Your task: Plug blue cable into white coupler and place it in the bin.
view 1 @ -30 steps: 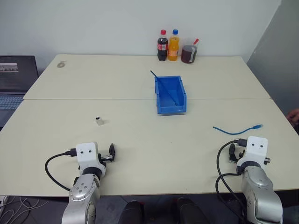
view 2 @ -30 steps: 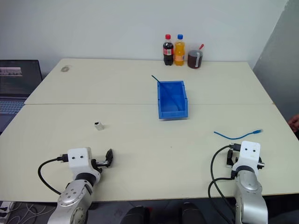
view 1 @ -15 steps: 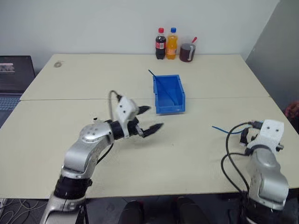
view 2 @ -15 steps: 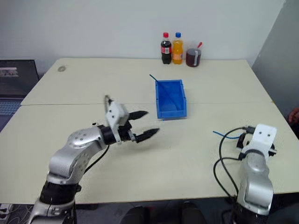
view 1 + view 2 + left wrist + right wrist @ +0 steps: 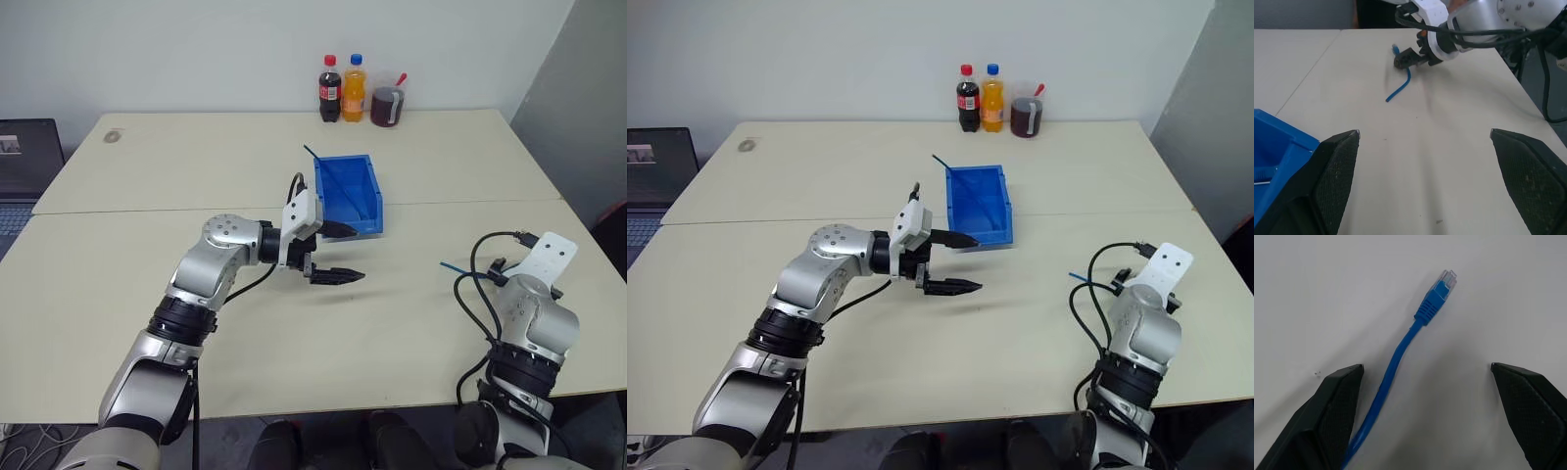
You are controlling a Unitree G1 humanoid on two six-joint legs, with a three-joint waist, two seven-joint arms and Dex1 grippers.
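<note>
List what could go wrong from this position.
1. The open right gripper hangs over the blue cable lying loose on the table; a closing finger may nudge it aside.
2. The open left gripper hovers close to the bin and could bump it.

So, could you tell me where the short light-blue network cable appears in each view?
Left eye view: cable on the beige table, right side.
Right eye view: same spot.
Left wrist view: far across the table, at the right gripper.
Right wrist view: between the open fingers, plug ahead.
Shared landmark: blue plastic bin, in both eye views and the left wrist view.
</note>
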